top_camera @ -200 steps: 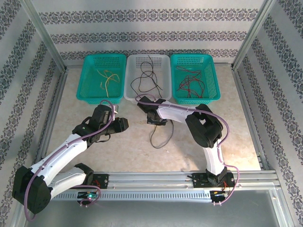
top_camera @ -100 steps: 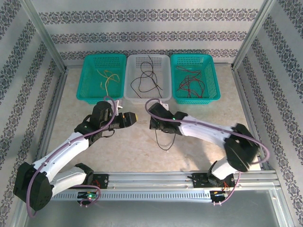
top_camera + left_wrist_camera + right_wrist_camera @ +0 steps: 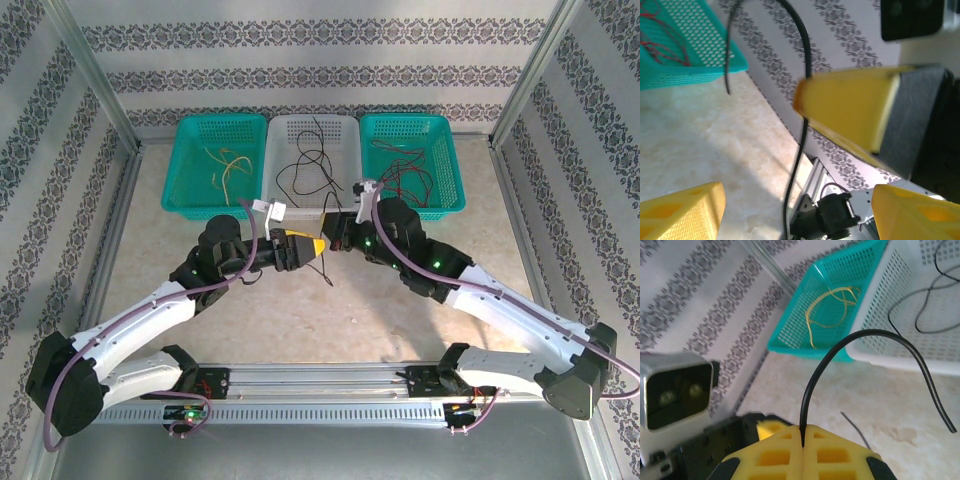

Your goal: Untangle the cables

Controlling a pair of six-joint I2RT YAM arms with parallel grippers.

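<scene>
Change over the last second: black cable (image 3: 801, 145) lifted off the table (image 3: 300, 320) by the right gripper (image 3: 803, 435), pinched shut on it just before the white basket (image 3: 311, 118). Left gripper (image 3: 795, 215) brought alongside, fingers spread wide, gripping nothing, strand hanging through the gap. Probably one strand now clear for sorting. Long axis near vertical, lower tip toward the table, short upper end arching toward the basket.

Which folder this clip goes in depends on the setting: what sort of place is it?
Probably a lab robot cell: an aluminium frame with patterned backdrop panels encloses the table, and three baskets hold colour-sorted cables.
</scene>
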